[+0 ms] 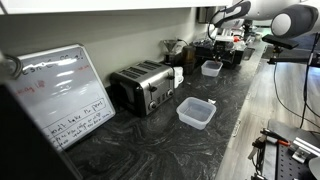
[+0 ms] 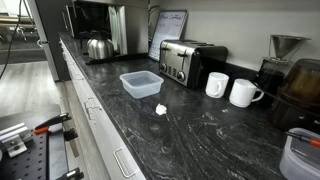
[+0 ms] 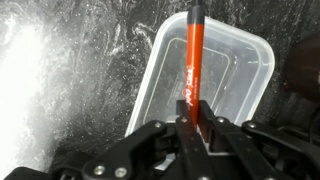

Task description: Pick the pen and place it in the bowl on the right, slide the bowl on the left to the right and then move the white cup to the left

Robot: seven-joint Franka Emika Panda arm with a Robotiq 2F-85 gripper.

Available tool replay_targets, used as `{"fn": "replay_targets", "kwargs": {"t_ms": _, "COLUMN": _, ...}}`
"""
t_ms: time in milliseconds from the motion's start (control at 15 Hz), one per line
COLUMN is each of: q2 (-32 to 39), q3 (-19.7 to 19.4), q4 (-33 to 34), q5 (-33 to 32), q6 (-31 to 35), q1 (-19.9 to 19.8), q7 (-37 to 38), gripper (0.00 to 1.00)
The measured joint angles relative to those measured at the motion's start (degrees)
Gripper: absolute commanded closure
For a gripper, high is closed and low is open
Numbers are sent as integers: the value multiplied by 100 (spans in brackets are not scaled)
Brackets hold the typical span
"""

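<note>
My gripper (image 3: 196, 122) is shut on a red-orange pen (image 3: 193, 60) and holds it over a clear plastic bowl (image 3: 262, 70). In the wrist view the pen's far end points across the bowl's opening. In an exterior view the arm and gripper (image 1: 232, 42) hang at the far end of the counter, above that bowl (image 1: 211, 68). A second clear bowl (image 1: 196, 112) stands empty in front of the toaster, and it also shows in the other exterior view (image 2: 141, 84). Two white cups (image 2: 217, 85) (image 2: 245, 93) stand beside the toaster.
A silver toaster (image 2: 190, 62) and a whiteboard (image 1: 60, 95) stand against the wall. A kettle (image 2: 98, 46) and a coffee machine (image 2: 285, 60) sit on the dark marble counter (image 2: 200, 130). A small white scrap (image 2: 160, 109) lies near the empty bowl.
</note>
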Motion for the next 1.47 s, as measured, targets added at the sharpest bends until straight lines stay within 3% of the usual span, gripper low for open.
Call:
{"fn": "replay_targets", "kwargs": {"t_ms": 533, "q2": 338, "q3": 181, "q4": 641, "q5": 26, "q6": -215, "q1": -214, "q7": 332, "gripper": 3}}
{"fn": "replay_targets", "kwargs": {"t_ms": 1067, "q2": 637, "q3": 500, "q4": 1143, "q5": 31, "q6": -390, "q1": -263, "q7": 303, "gripper": 0}}
{"fn": "replay_targets", "kwargs": {"t_ms": 1467, "q2": 915, "q3": 675, "q4": 1543, "q5": 31, "q6": -1152, "q1": -274, "q7": 288, "gripper": 0}}
